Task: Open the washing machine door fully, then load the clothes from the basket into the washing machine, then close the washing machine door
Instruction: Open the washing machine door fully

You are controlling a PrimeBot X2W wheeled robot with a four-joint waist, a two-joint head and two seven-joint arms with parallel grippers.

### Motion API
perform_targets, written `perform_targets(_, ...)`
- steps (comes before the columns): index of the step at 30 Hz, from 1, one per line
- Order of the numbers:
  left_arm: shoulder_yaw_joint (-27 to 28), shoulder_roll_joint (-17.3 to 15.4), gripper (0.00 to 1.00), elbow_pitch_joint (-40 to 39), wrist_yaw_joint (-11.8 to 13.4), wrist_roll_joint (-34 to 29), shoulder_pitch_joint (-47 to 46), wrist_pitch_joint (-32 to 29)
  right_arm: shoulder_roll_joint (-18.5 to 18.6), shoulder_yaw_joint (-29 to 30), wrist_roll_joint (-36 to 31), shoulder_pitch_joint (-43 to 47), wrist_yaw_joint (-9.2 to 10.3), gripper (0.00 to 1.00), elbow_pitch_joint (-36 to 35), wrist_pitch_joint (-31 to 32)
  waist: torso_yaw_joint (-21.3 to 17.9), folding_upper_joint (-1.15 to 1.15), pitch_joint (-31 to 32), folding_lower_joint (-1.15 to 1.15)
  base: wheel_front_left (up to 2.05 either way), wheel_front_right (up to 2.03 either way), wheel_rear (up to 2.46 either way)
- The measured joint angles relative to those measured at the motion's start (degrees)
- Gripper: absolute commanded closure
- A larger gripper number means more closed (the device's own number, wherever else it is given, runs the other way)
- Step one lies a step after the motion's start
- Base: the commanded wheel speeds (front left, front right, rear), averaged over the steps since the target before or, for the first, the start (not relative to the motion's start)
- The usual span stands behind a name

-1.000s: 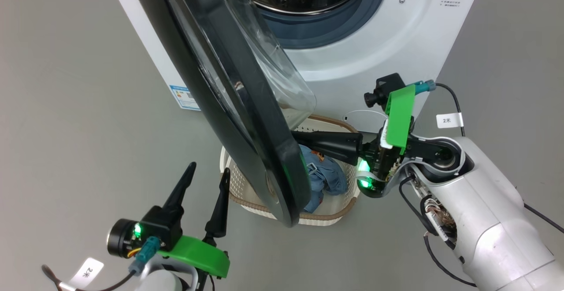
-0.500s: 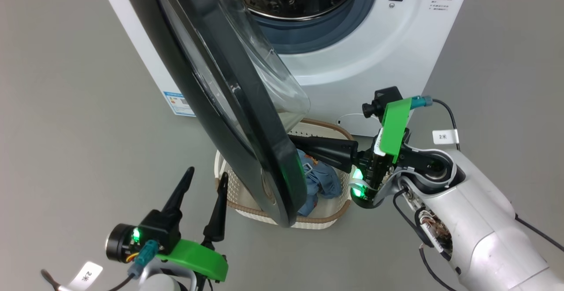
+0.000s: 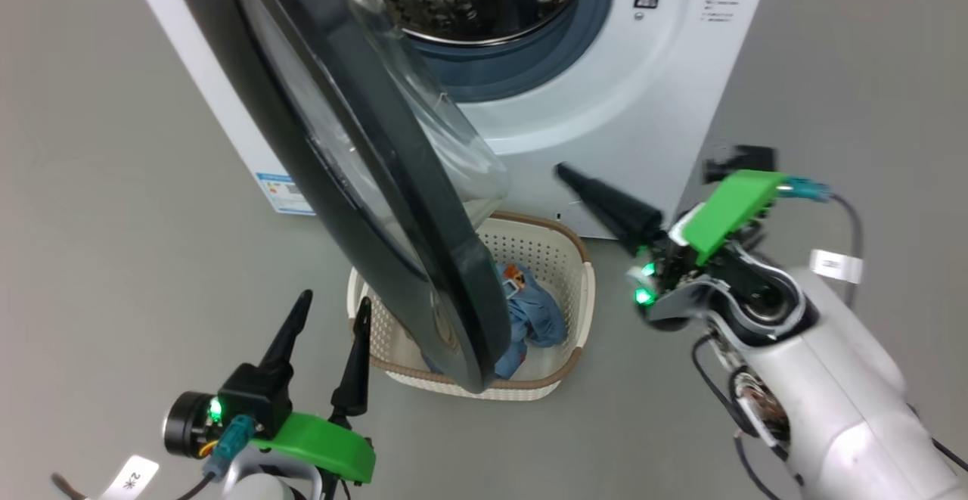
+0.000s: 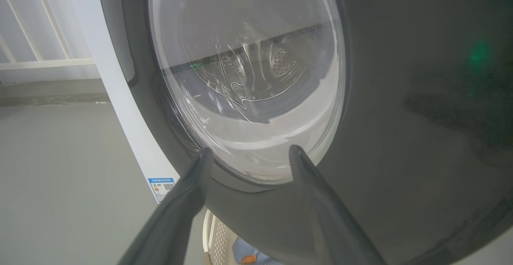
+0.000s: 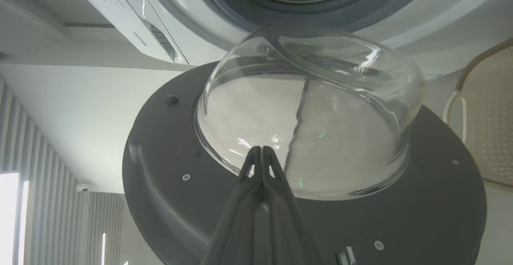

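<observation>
Head view shows the washing machine door [image 3: 363, 182] swung partway out from the washing machine [image 3: 605, 107], edge-on to me and hanging over the basket [image 3: 563, 254]. The basket sits on the floor right at the foot of the machine, which I take to be for a short carry into the drum. The clothes [image 3: 533, 318], a blue bundle, lie in the basket, half hidden behind the door's lower rim. I'd judge the door not yet fully open, and it blocks a clean reach to the garment. My right gripper [image 3: 563, 172] is on the door's inner side with its fingers pressed together and holding nothing; its wrist view looks straight at the bulging glass bowl. Shut like that it makes a decent pusher. My left gripper [image 3: 335, 299] waits on the outer side, beside the basket, jaws spread wide and empty, clear of the door.
</observation>
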State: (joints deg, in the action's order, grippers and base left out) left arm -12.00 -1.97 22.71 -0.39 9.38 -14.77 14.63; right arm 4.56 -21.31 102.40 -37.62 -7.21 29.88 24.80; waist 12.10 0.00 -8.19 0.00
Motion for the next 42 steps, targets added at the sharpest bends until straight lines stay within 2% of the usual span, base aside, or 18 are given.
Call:
perform_targets(4, 0.7, 0.0, 0.00, 0.3, -0.1, -1.0, 0.4, 0.0, 3.4, 1.4, -9.4, 2.6, 0.00, 1.00, -3.4, -11.5, -0.9, 0.00, 0.6, 0.00, 0.00, 0.00, 0.00)
perform_targets(5, 1.0, 0.0, 0.00, 0.3, -0.1, -1.0, 0.7, 0.0, 4.7, 1.3, -13.2, 3.3, 0.00, 0.73, -3.9, -15.5, -1.2, 0.00, 0.8, 0.00, 0.00, 0.00, 0.00)
perform_targets(7, 1.2, -0.1, 0.00, 0.7, -0.1, -1.0, 1.0, 0.0, 6.5, 1.5, -19.0, 4.7, 0.00, 0.30, -4.6, -21.8, -1.7, 0.00, 1.2, 0.00, 0.00, 0.00, 0.00)
perform_targets(8, 1.4, -0.1, 0.00, 0.7, -0.1, -1.0, 1.1, 0.0, 7.2, 1.6, -21.1, 5.5, 0.00, 0.02, -4.9, -24.7, -2.0, 0.00, 1.4, 0.00, 0.00, 0.00, 0.00)
perform_targets(14, 2.3, -0.1, 0.00, 1.0, -0.3, -1.5, 1.6, 0.0, 9.2, 0.5, -35.0, 9.9, 0.00, 0.00, -5.1, -36.9, -3.7, 0.00, 2.6, 0.00, 0.00, 0.00, 0.00)
perform_targets(19, 2.9, -0.2, 0.00, 1.2, -0.6, -1.6, 2.5, 0.0, 10.6, 2.3, -50.8, 12.7, -0.01, 0.00, -4.2, -39.0, -5.0, 0.00, 4.0, 0.00, 0.00, 0.00, 0.00)
perform_targets(22, 3.1, -0.3, 0.00, 1.2, -0.7, -1.6, 3.3, 0.0, 9.5, 7.8, -62.4, 16.0, -0.01, 0.00, -5.9, -39.1, -5.7, 0.00, 4.8, 0.00, 0.00, 0.00, 0.00)
perform_targets(26, 3.4, -0.4, 0.00, 1.4, -0.9, -2.0, 4.9, 0.0, 6.3, 14.9, -75.3, 22.4, -0.01, 0.00, -10.2, -39.1, -6.4, 0.00, 6.0, 0.00, 0.00, 0.00, 0.00)
perform_targets(27, 3.4, -0.4, 0.00, 1.4, -0.9, -2.0, 4.9, 0.0, 6.3, 14.9, -75.3, 22.4, -0.01, 0.00, -10.2, -39.1, -6.4, 0.00, 6.0, 0.00, 0.00, 0.00, 0.00)
perform_targets(29, 3.7, -0.4, 0.00, 1.4, -0.9, -2.0, 5.6, 0.0, 4.7, 17.0, -80.9, 26.0, -0.01, 0.00, -12.1, -39.1, -6.8, 0.00, 6.6, -0.01, 0.00, 0.00, 0.00)
perform_targets(34, 4.3, -0.7, 0.00, 1.4, -0.9, -2.0, 6.4, 0.0, 2.0, 21.5, -89.3, 33.0, -0.02, 0.00, -16.6, -39.1, -8.0, 0.00, 7.3, -0.01, 0.00, 0.00, 0.00)
perform_targets(42, 4.6, -0.7, 0.00, 1.4, -1.1, -2.0, 6.9, 0.0, -0.4, 24.3, -94.1, 40.2, -0.01, 0.00, -20.7, -39.1, -8.7, 0.00, 7.6, 0.00, 0.00, 0.00, 0.00)
